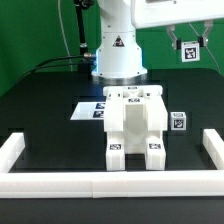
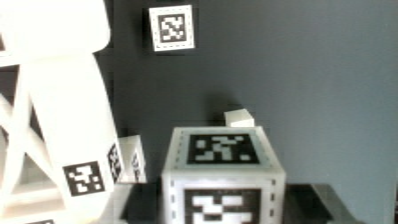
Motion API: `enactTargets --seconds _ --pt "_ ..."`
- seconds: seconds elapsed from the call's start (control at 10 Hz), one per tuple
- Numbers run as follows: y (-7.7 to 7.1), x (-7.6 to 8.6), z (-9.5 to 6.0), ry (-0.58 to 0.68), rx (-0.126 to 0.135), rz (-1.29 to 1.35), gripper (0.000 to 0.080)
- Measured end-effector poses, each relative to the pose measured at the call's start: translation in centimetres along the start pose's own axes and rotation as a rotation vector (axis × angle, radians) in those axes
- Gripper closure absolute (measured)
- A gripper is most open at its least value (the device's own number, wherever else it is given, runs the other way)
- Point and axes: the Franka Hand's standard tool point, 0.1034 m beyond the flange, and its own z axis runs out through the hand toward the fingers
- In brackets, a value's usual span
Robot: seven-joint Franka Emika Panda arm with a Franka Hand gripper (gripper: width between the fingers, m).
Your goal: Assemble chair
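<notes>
The partly built white chair (image 1: pixel 135 125) stands mid-table, with tags on its top and on its two front feet. A small white tagged cube (image 1: pixel 178 122) sits on the table at its side toward the exterior view's right. My gripper (image 1: pixel 186 38) is raised high toward that view's right and is shut on a white tagged block (image 1: pixel 188 50). In the wrist view the block (image 2: pixel 222 165) fills the space between my dark fingers (image 2: pixel 322 203), with the gripper (image 2: pixel 222 208) closed on it. The chair (image 2: pixel 54 110) is beside it below, and the tagged cube (image 2: pixel 171 25) lies further off.
The marker board (image 1: pixel 92 110) lies flat beside the chair, toward the exterior view's left. White border rails run along the exterior view's left (image 1: pixel 12 152), right (image 1: pixel 212 148) and front (image 1: pixel 110 184). The robot's base (image 1: pixel 118 55) stands at the back. A small white corner (image 2: pixel 238 118) shows behind the held block.
</notes>
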Motion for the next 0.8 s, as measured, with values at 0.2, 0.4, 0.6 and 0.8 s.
enactTargets --seconds 0.2,0.4,0.6,0.8 --pt "0.3 0.2 0.4 0.01 -0.018 -0.024 0.0515" --pt "2.5 2.1 2.3 0.007 -0.093 -0.192 0.0515" --pt "4.0 5.0 0.9 0.03 -0.086 -0.257 0.0515" --pt "3.7 5.7 0.6 0.03 -0.089 -0.259 0.0515"
